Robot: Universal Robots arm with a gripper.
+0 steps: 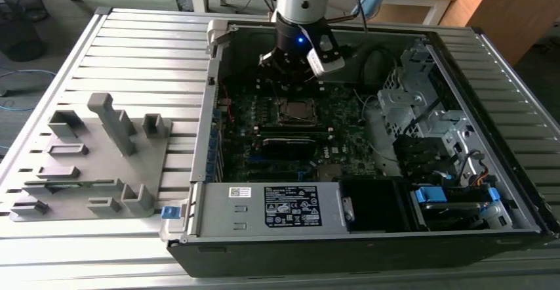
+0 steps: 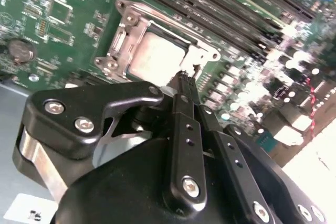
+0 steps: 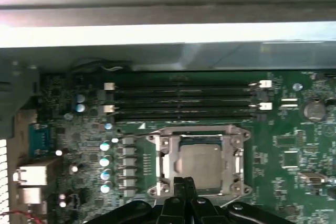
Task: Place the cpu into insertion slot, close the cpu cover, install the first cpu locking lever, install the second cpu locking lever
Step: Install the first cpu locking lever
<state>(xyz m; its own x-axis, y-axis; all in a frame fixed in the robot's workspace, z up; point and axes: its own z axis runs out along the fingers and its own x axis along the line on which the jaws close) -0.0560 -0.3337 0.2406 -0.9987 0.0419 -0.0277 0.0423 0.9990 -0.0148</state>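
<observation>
The cpu [image 3: 199, 161] lies flat in the insertion slot [image 1: 298, 111] on the green motherboard, its dull silver top showing [image 2: 157, 56]. The cpu cover [image 3: 167, 157] lies down around it as a silvery frame [image 2: 122, 35]. My gripper [image 3: 184, 183] hangs just above the socket's edge, on the side toward the rear ports, and its black fingers [image 2: 181, 106] are pressed together with nothing between them. In the exterior view the gripper [image 1: 293, 73] sits over the board just behind the socket. I cannot tell how the locking levers stand.
The open computer case [image 1: 203, 132] lies on a slatted table. Long memory slots [image 3: 181, 100] run beside the socket. A black card module [image 1: 289, 147], a labelled power supply box [image 1: 280, 206] and drive cages [image 1: 420, 106] crowd the case. A grey parts fixture [image 1: 96, 165] stands at the exterior view's left.
</observation>
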